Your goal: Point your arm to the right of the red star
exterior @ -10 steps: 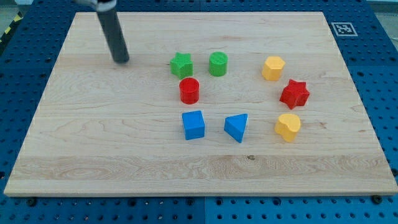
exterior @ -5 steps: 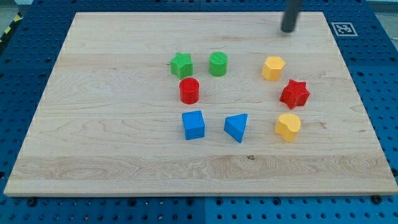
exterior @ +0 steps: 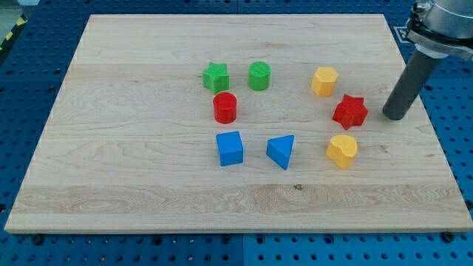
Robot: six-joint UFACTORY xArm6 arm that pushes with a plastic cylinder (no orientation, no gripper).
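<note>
Swung from the worktop (exterior: pixel 148 185) top edge down to my tip (exterior: pixel 395 115) now just right of the red star (exterior: pixel 349 111), apart from it, rod-only end effector holding nothing, star between two yellow blocks at right, so pointing looks nearly done.

Bright, even light falls from above onto the pale wooden tabletop (exterior: pixel 148 185), with no glare and no dim corner. Shadows are soft and short: each block, such as the red star (exterior: pixel 349 111), has only a thin dark fringe at its base. The rod near the tabletop's right edge is sharp down to my tip (exterior: pixel 395 116), without motion blur. Focus holds to every edge, and the tabletop's edges look straight.
</note>
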